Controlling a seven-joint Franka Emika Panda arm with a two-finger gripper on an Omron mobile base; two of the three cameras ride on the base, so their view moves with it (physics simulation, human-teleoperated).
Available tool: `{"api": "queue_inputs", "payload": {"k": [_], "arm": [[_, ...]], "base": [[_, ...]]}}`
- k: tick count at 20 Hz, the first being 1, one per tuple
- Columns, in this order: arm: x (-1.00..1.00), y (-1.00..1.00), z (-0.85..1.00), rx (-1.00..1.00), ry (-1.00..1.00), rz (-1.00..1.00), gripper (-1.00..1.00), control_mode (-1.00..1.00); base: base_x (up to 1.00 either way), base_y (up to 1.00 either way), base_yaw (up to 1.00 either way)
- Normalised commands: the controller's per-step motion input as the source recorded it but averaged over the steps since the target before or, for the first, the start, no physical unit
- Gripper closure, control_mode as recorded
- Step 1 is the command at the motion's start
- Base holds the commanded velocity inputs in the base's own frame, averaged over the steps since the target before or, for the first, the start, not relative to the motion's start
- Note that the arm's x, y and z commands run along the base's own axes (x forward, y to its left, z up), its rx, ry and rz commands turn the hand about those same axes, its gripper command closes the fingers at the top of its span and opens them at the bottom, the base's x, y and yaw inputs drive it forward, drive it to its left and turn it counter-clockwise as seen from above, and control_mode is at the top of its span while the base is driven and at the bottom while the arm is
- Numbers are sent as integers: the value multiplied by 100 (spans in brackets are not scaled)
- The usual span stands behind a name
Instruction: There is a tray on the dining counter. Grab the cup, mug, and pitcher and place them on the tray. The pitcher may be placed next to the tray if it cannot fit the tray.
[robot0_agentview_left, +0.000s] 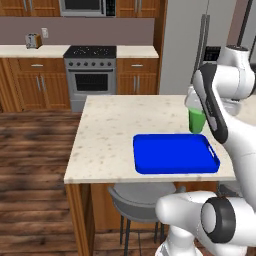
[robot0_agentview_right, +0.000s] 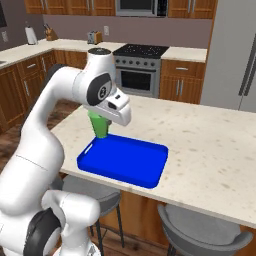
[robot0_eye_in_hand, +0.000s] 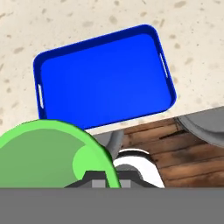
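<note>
My gripper (robot0_eye_in_hand: 107, 180) is shut on the rim of the green cup (robot0_agentview_left: 196, 121), which hangs upright in the air. The cup (robot0_agentview_right: 100, 126) is high up by the near edge of the bright-blue tray (robot0_agentview_right: 125, 161), at the arm's side. In the hand view the cup (robot0_eye_in_hand: 43, 153) sits large at the lower left, with the tray (robot0_eye_in_hand: 105, 74) beyond it in the upper middle. The tray (robot0_agentview_left: 175, 152) lies bare near the front edge of the beige dining counter (robot0_agentview_left: 110, 130). The mug and the pitcher are out of view.
Two grey stools (robot0_agentview_right: 210, 232) (robot0_agentview_left: 140, 197) stand under the counter's front edge. My own white forearm (robot0_agentview_left: 215, 105) crosses above the tray's right end. A stove (robot0_agentview_left: 90, 70) and a tall fridge (robot0_agentview_left: 195, 45) line the far wall.
</note>
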Motion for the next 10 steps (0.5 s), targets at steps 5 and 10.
{"api": "queue_inputs", "payload": {"k": [5,10], "arm": [[55,-72,-62,0,-1,0,100,-100],[29,-57,-65,-1,-3,0,100,-100]], "base": [[0,0,0],[0,0,0]]}}
